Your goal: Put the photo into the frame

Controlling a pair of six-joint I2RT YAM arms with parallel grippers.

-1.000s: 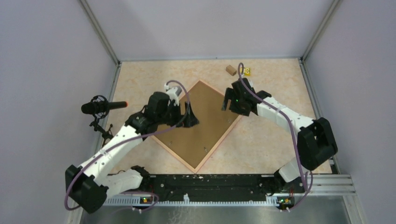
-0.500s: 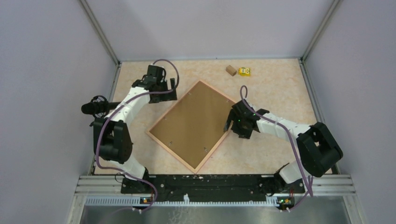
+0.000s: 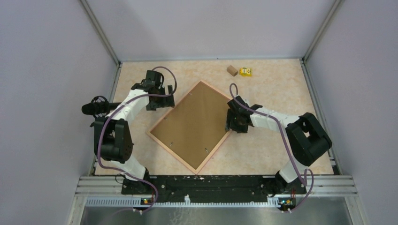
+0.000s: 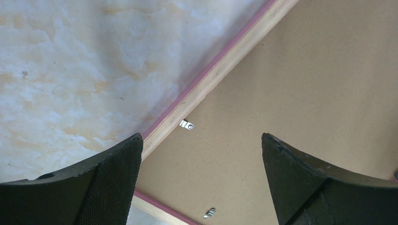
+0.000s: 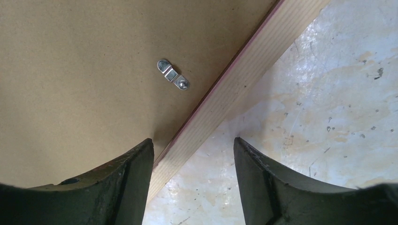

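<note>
Your frame (image 5: 225, 101) lies face down on the table (image 3: 272, 84), with the brown backing board (image 3: 192, 124) seated inside it. The photo is not visible, perhaps it is underneath. Both claws are spread and empty: the right gripper (image 5: 193, 140) is over the right rail, the left gripper (image 4: 202, 139) over the far-left rail.

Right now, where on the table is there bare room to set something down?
The widest bare patch is at the far right of the table, between the yellow toy and the right arm. A second lies near right, between the frame and the base rail. It is crowded at the frame's two side edges, where the left gripper and right gripper sit.
</note>
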